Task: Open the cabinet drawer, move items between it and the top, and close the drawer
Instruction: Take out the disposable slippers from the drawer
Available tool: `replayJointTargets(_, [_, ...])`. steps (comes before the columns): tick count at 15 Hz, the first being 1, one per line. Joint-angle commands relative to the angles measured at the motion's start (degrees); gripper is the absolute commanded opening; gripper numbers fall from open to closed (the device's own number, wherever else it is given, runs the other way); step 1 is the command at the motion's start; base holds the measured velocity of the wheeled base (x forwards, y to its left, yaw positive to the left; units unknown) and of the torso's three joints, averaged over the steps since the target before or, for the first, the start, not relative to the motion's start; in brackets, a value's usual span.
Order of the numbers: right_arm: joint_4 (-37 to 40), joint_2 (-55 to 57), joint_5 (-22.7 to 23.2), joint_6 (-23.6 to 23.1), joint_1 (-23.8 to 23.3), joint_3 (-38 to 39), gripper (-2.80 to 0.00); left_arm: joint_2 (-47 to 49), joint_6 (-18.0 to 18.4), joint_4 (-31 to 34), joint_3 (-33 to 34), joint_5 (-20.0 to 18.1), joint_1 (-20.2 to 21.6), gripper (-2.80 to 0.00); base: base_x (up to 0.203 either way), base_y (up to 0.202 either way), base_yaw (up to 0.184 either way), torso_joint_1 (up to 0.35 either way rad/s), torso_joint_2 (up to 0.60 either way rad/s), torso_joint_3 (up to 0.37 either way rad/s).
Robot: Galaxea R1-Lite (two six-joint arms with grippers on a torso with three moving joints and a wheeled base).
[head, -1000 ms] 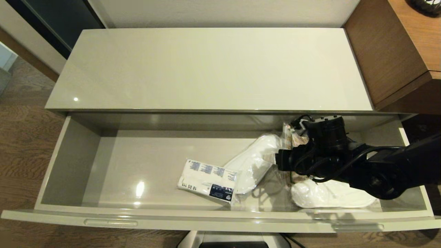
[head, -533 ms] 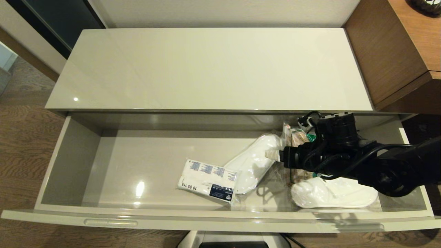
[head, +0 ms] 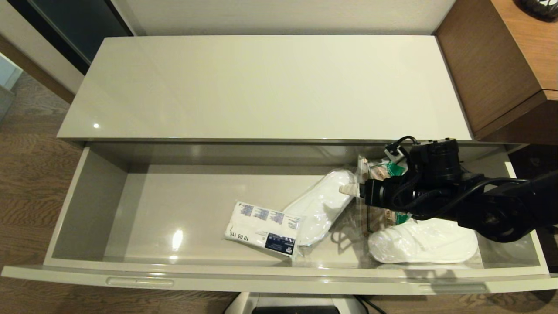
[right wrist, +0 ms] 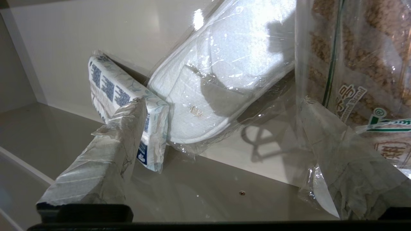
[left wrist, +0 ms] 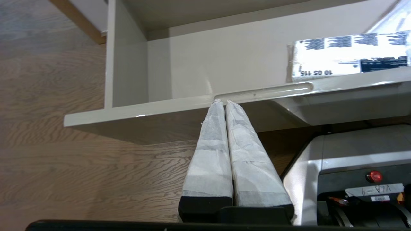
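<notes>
Gleaming beige top point(head: 261, 87) sits between wood floor point(head: 26, 174) and brown furniture point(head: 492, 65).

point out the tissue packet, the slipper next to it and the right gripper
tissue packet point(head: 263, 228), head view, middle of its printed top face
slipper point(head: 319, 206), head view, white upper under the clear wrap
right gripper point(right wrist: 221, 141), right wrist view, gap midway between its fingertips

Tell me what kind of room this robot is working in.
Most likely a hotel guest room. The open cabinet drawer holds disposable white slippers in clear plastic wrap, a small tissue packet and a packaged snack; wood-grain furniture stands beside it on a wood-look floor.
</notes>
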Motion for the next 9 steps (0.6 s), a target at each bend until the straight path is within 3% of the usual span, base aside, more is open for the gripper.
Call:
replayJointTargets(1, [-0.27, 1.87, 0.39, 1.45, -0.51, -0.69, 0.00, 0.09, 0.08, -0.03, 0.00, 0.00, -0.04, -2.80, 0.000, 0.000, 0.000, 0.000, 0.00, 0.000])
replayJointTargets(9, [-0.64, 4.41, 0.12, 6.00, -1.43, -3.09, 0.00, 0.09, 0.08, -0.03, 0.00, 0.00, -0.04, -2.80, 0.000, 0.000, 0.000, 0.000, 0.00, 0.000])
